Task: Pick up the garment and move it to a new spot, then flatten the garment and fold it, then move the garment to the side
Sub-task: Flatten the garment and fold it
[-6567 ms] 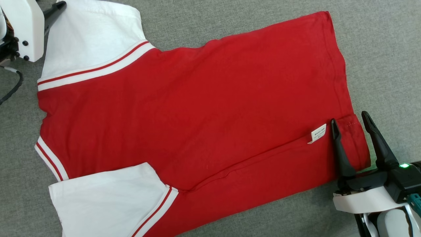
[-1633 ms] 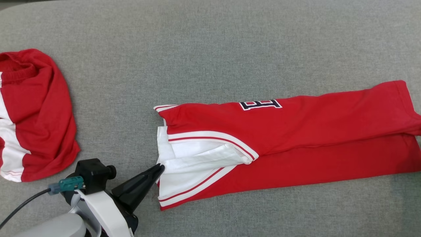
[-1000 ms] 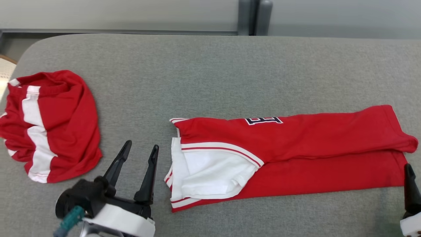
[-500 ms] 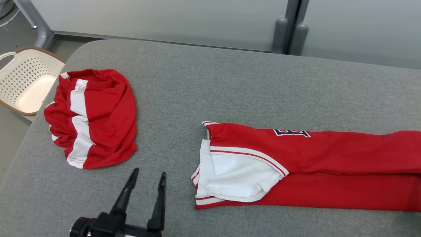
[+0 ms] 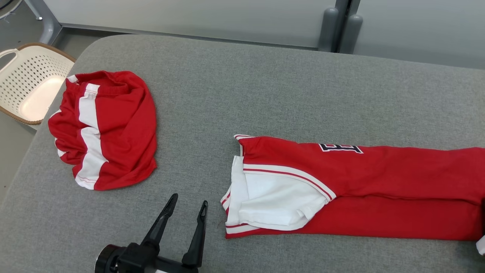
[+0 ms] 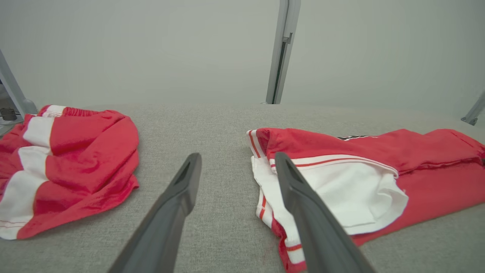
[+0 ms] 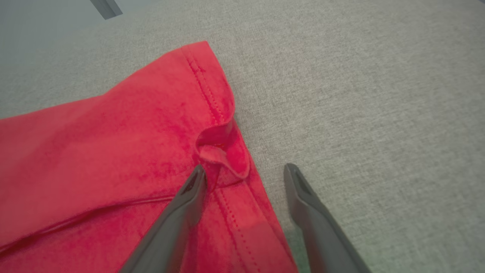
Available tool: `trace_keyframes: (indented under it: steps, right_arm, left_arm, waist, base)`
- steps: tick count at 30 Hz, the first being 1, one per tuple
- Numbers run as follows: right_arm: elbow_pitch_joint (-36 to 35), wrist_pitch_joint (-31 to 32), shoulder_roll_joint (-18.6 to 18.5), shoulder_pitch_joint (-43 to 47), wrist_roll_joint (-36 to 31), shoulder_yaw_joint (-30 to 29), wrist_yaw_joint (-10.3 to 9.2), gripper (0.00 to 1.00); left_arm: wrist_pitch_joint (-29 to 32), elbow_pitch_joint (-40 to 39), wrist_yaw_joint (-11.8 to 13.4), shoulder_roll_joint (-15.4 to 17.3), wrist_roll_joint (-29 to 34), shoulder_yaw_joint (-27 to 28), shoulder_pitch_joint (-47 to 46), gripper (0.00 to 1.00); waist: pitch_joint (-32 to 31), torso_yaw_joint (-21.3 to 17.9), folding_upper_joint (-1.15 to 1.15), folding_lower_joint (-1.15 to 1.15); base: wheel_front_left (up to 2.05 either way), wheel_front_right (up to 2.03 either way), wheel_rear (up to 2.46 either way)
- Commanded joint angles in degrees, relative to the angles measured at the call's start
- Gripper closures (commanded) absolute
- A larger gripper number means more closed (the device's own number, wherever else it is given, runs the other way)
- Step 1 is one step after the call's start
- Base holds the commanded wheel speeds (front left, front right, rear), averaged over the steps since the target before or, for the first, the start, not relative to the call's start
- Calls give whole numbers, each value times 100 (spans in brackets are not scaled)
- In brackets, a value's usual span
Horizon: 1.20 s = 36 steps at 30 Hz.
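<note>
The garment is a red shirt with white sleeves, folded lengthwise into a long strip across the grey padded table. Its white sleeve end points left. My left gripper stands open just left of that sleeve end, with nothing between its fingers. In the left wrist view the left gripper is above the table, and the garment lies ahead to the right. In the right wrist view my right gripper is open over the hem corner of the garment; its left finger is over the cloth, its right over bare table.
A second red and white piece of clothing lies crumpled at the table's left end, also in the left wrist view. A cream perforated basket stands on the floor beyond the left edge. A grey wall runs behind the table.
The flat garment has been folded lengthwise. My left gripper let go of the white sleeve and opened, and has since edged toward the sleeve end. The head camera has tilted and turned.
</note>
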Motion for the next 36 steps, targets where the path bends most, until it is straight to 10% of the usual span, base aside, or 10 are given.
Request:
trace_keyframes:
  steps: [1, 6, 24, 36]
  right_arm:
    - [187, 73, 95, 40, 68, 47, -7, 13]
    - [361, 166, 163, -25, 162, 205, -12, 100]
    - [-329, -459, -823, -298, -244, -184, -10, 100]
    - [-3453, 471, -120, 289, -414, 897, -6, 100]
  left_arm:
    - [2, 16, -81, -25, 74, 75, -84, 0]
    - [2, 36, -229, -150, 203, 250, -116, 0]
    - [2, -38, -533, -324, 529, 601, -30, 0]
    - [2, 27, -630, -365, 654, 675, -73, 0]
  waist:
    - [38, -29, 0, 0]
    - [57, -88, 0, 0]
    - [77, -645, 0, 0]
    - [4, -980, 0, 0]
  base:
    - [0, 0, 0]
    - [0, 0, 0]
    - [0, 0, 0]
    - [0, 0, 0]
